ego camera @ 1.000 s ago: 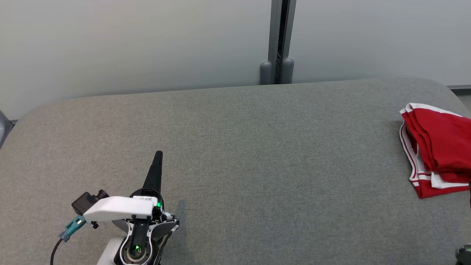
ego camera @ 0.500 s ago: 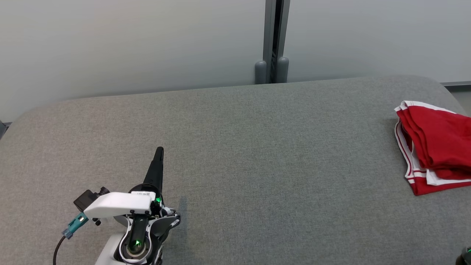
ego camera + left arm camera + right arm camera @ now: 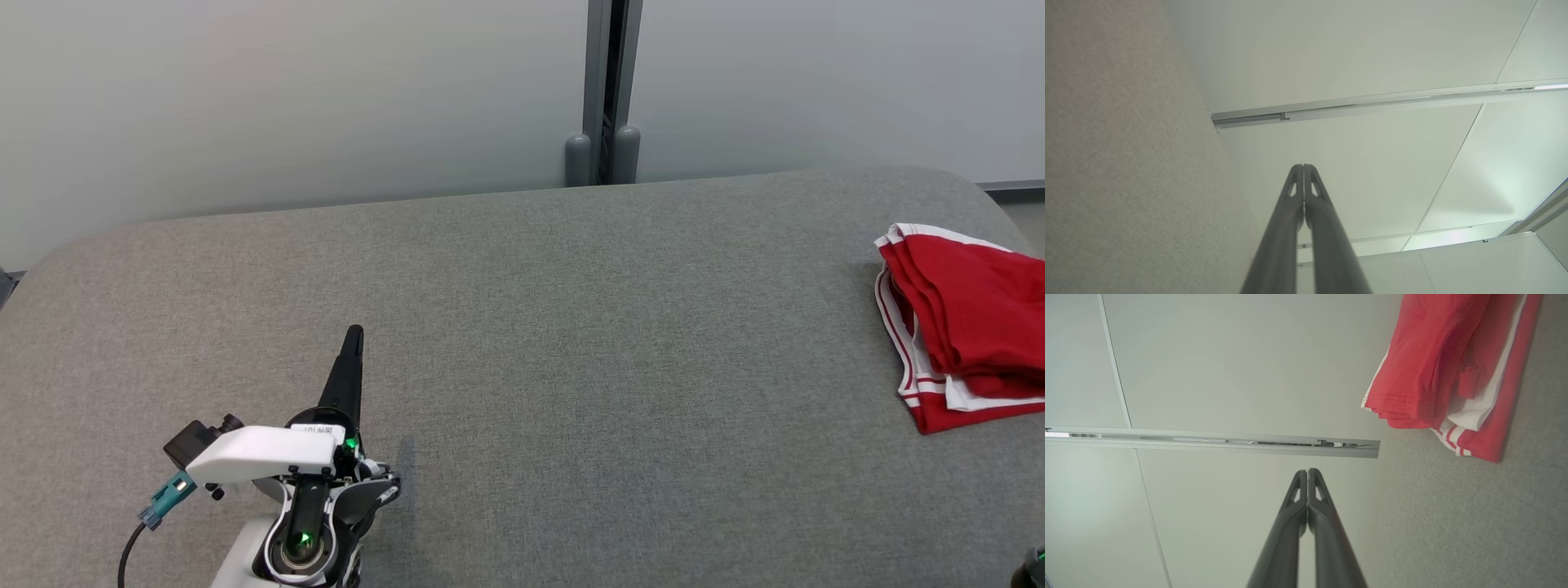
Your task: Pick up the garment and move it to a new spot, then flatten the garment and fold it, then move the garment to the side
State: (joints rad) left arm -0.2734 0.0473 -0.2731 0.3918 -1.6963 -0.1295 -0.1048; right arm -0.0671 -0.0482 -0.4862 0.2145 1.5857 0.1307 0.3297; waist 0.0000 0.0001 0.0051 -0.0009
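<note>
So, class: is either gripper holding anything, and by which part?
Nothing is held. The left gripper and the right gripper are shut, empty; the red garment lies apart on the grey surface.

Head view shifted in the first half of the last second. Post (image 3: 604, 82), garment (image 3: 971, 327) and the desk's (image 3: 571, 327) far edge all sit slightly further left and higher in the picture than a second ago. They moved together, so this is camera motion, not the things. Left gripper (image 3: 353, 333) sits a touch higher in the picture; cannot tell whether the arm itself moved.
</note>
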